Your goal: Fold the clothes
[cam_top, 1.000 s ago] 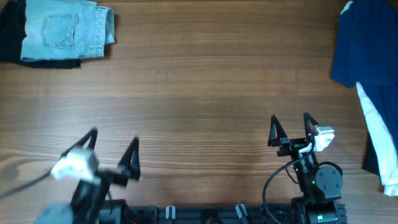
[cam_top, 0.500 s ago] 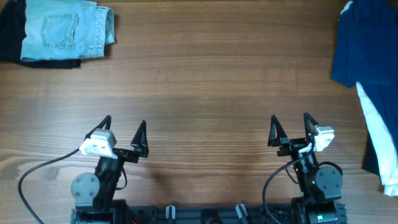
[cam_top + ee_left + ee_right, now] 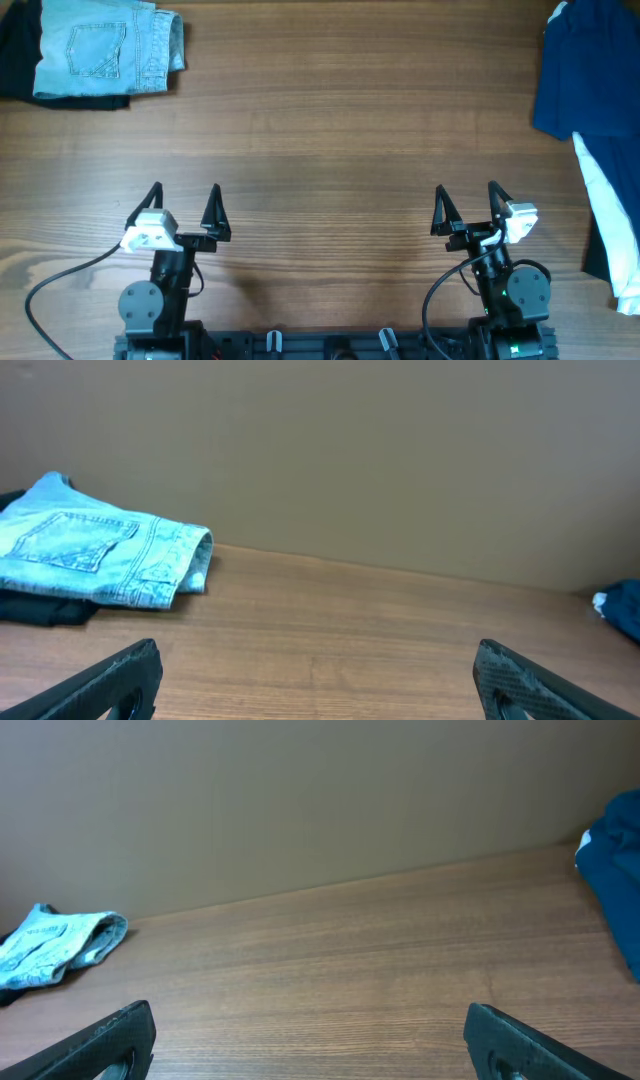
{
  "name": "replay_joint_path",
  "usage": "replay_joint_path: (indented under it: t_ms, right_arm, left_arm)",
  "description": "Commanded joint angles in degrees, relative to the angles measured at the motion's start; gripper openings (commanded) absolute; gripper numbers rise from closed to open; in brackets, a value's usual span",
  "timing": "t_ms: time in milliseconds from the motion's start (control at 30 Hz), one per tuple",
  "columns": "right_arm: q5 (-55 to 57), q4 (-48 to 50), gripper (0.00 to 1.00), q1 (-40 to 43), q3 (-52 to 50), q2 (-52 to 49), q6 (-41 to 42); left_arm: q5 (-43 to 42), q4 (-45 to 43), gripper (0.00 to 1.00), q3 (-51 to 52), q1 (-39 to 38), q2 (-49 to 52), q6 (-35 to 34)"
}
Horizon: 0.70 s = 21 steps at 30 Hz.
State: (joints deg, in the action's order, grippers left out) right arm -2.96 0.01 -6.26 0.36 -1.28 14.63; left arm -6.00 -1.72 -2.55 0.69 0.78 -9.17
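We see shorts [image 3: 105, 48] lying folded on a black garment [image 3: 12, 60] at far-left corner of desk [image 3: 330, 130]. Our left hand [image 3: 186, 190] & right hand [image 3: 466, 190] both w/ fingers spread apart, near front edge, well apart from shorts.

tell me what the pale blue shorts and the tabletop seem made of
The shorts look like faded denim with a matte finish: stitched pocket and seams show. The tabletop looks like wood or wood-look laminate, smooth brown with running grain lines; cannot tell which.
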Motion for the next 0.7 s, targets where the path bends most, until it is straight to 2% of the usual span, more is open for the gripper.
replay_joint_path:
  t_ms: [0,233,400,667]
  right_arm:
    - [-0.2,0.1,1.00,0.1,-0.1,-0.1,-1.0]
    - [-0.2,0.1,1.00,0.1,-0.1,-0.1,-1.0]
    - [-0.2,0.1,1.00,0.1,-0.1,-0.1,-0.9]
    - [-0.2,0.1,1.00,0.1,-0.1,-0.1,-1.0]
  left_arm:
    - [1.2,-1.0,1.00,2.3,-0.4,-0.6,-0.3]
    - [1.1,0.1,1.00,2.2,-0.4,-0.6,-0.3]
    - [1.1,5.8,1.00,2.2,-0.4,-0.6,-0.3]
    - [1.0,5.7,1.00,2.2,-0.4,-0.6,-0.3]
